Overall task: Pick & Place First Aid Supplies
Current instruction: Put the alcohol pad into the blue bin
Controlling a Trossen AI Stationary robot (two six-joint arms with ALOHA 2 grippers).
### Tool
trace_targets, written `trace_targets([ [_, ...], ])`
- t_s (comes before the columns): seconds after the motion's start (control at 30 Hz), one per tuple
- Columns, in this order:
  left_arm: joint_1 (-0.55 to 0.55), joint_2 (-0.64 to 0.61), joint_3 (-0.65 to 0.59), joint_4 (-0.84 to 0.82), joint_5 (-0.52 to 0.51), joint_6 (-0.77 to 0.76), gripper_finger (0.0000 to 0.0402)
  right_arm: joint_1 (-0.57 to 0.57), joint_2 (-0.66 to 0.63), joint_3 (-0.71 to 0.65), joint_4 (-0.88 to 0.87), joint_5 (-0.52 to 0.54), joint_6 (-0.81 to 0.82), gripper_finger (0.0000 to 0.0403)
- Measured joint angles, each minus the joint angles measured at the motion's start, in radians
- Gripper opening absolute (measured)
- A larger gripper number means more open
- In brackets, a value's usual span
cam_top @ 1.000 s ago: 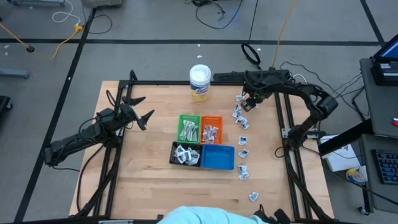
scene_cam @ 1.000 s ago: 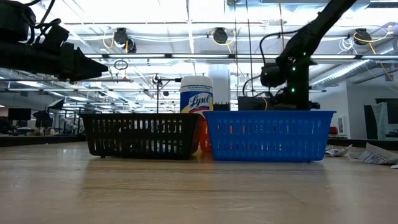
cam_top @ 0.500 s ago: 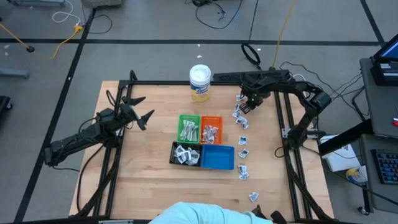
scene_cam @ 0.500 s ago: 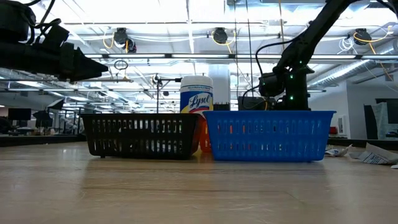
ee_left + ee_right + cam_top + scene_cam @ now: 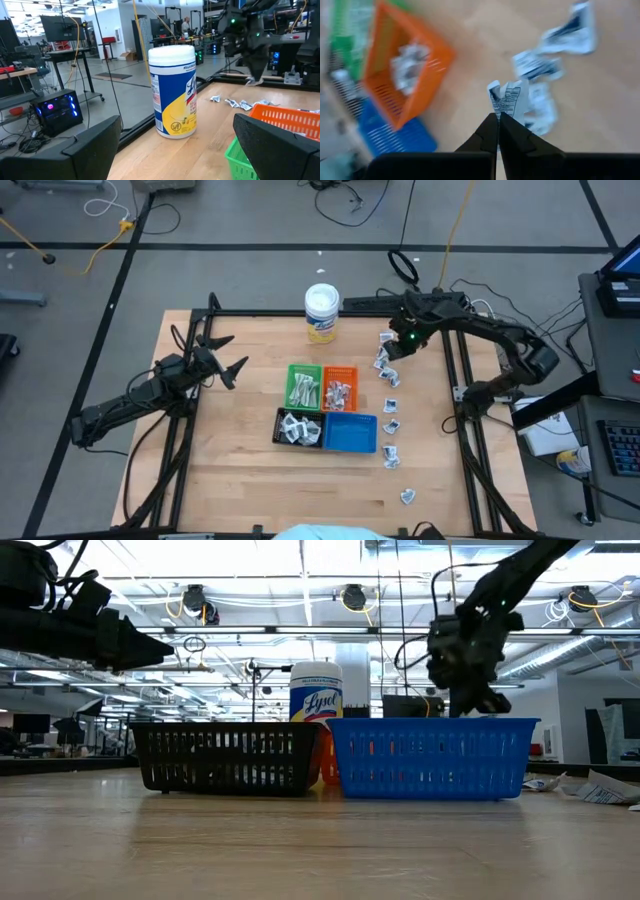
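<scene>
Four small trays sit together mid-table. The green tray [image 5: 304,385] holds slim pale wrapped strips [image 5: 303,390]; the orange tray [image 5: 340,386], just beside it, holds small white-grey packets [image 5: 340,391]. The black tray [image 5: 298,426] holds more packets, crumpled together, and the blue tray [image 5: 351,433] shows only its blue floor from above. In the low view the black and blue trays stand side by side as mesh-walled baskets.

Behind the trays stands a white-lidded wipes tub [image 5: 174,91] with a yellow label; the low view reads "Lysol" on it (the smaller print cannot be read).

My right gripper [image 5: 497,122] has its fingers pressed together, pinching one first aid packet [image 5: 507,101] by its lower edge. The packet rises just past my fingertips, white with dark print too fine to read. Beyond it lie three more loose packets [image 5: 536,64] on the bare wood, and to one side of my fingers the orange tray with its contents. From above, a line of loose packets [image 5: 390,423] runs down the table near that arm.

My left gripper [image 5: 222,356] hangs with fingers spread wide, well apart from the trays, holding nothing; the tub stands between and beyond them.
</scene>
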Motion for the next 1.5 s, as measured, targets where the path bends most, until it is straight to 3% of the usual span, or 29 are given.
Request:
trace_targets([
  [0.13,0.0,0.0,0.0,0.0,0.0,0.0,0.0392,0.007,-0.044,0.0,-0.038,-0.084,0.029,0.0001],
  [0.33,0.0,0.0,0.0,0.0,0.0,0.0,0.0392,0.068,-0.056,0.0,-0.045,-0.072,0.129,0.0001],
  [0.8,0.0,0.0,0.0,0.0,0.0,0.0,0.0392,0.605,-0.056,0.001,0.054,0.363,0.967,0.0],
  [1.03,0.0,0.0,0.0,0.0,0.0,0.0,0.0392,0.867,-0.023,0.001,0.15,0.5,1.286,0.0],
  [1.27,0.0,0.0,0.0,0.0,0.0,0.0,0.0392,1.049,0.047,0.026,0.207,0.551,1.469,0.0],
  [1.5,0.0,0.0,0.0,0.0,0.0,0.0,0.0392,1.098,0.107,0.079,0.201,0.578,1.498,0.0],
])
